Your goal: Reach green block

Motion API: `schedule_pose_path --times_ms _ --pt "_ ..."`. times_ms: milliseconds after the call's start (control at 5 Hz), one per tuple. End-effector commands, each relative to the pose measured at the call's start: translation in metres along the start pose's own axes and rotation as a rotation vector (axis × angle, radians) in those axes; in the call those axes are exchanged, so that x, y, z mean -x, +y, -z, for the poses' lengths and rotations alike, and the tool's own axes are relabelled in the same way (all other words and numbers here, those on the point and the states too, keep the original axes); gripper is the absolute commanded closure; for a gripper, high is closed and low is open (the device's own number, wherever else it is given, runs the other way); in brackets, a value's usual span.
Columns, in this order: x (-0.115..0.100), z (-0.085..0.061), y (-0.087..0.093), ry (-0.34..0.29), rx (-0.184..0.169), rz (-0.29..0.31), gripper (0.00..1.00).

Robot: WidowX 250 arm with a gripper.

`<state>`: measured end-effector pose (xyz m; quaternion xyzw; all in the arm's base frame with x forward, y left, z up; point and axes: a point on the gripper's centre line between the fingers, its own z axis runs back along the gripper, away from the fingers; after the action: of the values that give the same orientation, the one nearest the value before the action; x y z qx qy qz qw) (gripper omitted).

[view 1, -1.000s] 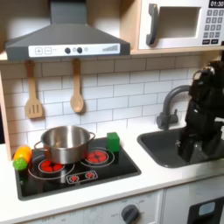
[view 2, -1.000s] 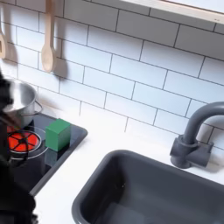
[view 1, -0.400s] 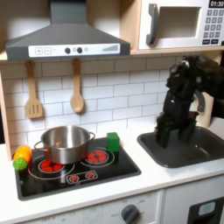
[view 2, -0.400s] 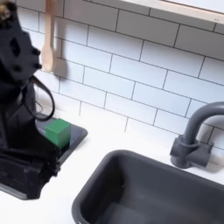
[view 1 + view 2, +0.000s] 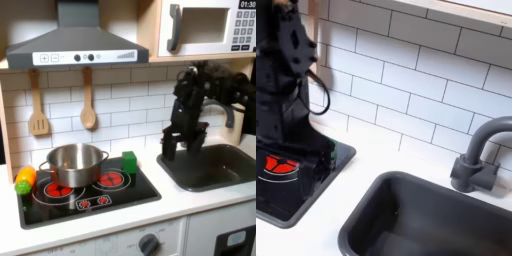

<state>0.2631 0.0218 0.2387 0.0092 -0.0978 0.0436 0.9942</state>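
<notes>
This is a toy play kitchen. A hob with printed red rings, a grey sink and a tap are set into its white worktop. White brick-pattern tiles, a range hood, a microwave and hanging wooden utensils line the back.

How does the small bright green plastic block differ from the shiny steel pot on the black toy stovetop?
The small bright green plastic block is far smaller than the shiny steel pot. The block is an opaque green cuboid; the pot is round, reflective and open-topped. The block stands at the black toy stovetop's back corner, the pot over a red burner. Both sit upright.
</notes>
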Motion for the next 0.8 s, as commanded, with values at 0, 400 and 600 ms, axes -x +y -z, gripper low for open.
schedule_pose_path --times_ms 0,400,600 --pt "-0.042 0.016 0.010 -0.011 -0.011 -0.007 0.00" --pt "-0.071 0.028 0.014 -0.018 -0.022 -0.009 0.00" --pt "-0.080 0.033 0.016 -0.023 -0.025 -0.008 0.00"
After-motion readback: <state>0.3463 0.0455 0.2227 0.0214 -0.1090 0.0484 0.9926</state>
